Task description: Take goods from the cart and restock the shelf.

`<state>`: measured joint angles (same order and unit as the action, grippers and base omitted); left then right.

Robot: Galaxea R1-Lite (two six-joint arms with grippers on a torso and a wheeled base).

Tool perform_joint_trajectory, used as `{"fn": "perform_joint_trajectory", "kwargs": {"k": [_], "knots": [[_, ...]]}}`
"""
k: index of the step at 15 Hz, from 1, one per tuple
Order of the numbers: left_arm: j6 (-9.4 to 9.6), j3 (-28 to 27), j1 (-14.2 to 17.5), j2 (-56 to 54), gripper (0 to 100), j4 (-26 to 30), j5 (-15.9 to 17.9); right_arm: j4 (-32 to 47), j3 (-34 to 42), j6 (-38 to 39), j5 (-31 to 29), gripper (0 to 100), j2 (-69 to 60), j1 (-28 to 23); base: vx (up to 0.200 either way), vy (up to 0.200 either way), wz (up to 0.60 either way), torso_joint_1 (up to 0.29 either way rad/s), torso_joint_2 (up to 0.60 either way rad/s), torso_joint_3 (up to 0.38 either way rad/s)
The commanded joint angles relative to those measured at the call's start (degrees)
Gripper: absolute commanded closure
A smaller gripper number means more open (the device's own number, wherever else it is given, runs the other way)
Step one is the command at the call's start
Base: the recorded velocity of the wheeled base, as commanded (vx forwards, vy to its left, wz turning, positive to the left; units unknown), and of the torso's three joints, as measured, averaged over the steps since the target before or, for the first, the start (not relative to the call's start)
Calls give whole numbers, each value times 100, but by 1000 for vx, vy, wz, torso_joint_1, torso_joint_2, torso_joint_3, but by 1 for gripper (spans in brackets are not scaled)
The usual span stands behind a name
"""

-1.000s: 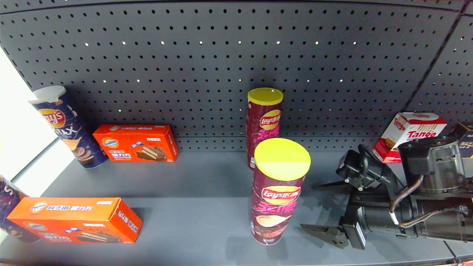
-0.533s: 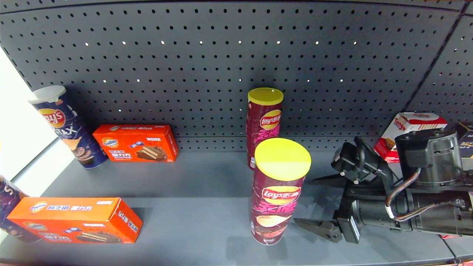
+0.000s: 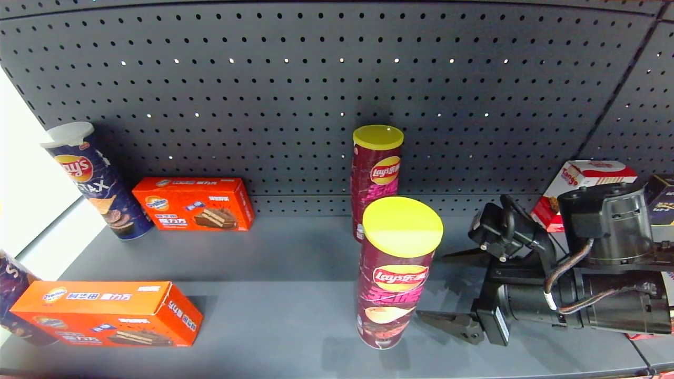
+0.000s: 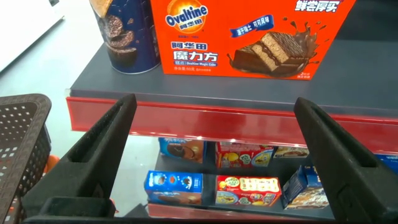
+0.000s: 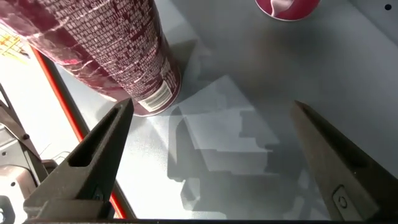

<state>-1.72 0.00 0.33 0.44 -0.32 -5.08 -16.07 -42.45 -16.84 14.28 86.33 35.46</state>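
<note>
Placement is looking done: right gripper [image 3: 434, 287], spread apart, is hovering beside front chip can [image 3: 392, 284]; next move is calling for a fresh pickup.

Head view: you see the shelf [image 3: 274, 263] lit evenly from above. A washed-out white patch sits at the left edge, and pinpoints of light shine through some holes of the pegboard [image 3: 263, 79]. The front can [image 3: 396, 273] drops a soft shadow at its foot — and the pegboard's rows bow toward the corners. Right wrist view: the right gripper [image 5: 212, 106] casts layered grey shadows on the deck around a paler sheen.
</note>
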Motion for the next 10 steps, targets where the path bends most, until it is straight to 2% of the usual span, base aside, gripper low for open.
{"fn": "perform_joint_trajectory", "kwargs": {"k": [1,10], "knots": [[-4,0,2,9,0,-3,-1,-2,-27,-4,5,0,6,5,0,0,0,0,0,0],[-4,0,2,9,0,-3,-1,-10,-62,-4,5,0,94,13,0,0,0,0,0,0]]}}
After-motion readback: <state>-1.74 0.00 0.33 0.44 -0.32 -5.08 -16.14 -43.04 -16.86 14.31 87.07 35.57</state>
